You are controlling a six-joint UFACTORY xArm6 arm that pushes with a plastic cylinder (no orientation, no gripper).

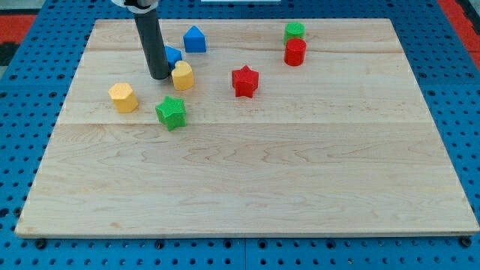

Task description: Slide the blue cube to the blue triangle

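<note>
My tip (159, 76) rests on the board near the view's top left. A blue block (173, 55), partly hidden behind the rod, sits just to the tip's upper right; its shape is hard to make out. A second blue block (195, 39), house-shaped, stands a little further up and right, apart from the first. A yellow block (182, 76) sits right beside the tip on its right, touching or nearly touching the rod.
A yellow hexagon block (123, 97) lies left of and below the tip. A green star (171, 112) lies below the tip. A red star (244, 81) sits mid-board. A red cylinder (295, 52) and green block (294, 31) stand at top right.
</note>
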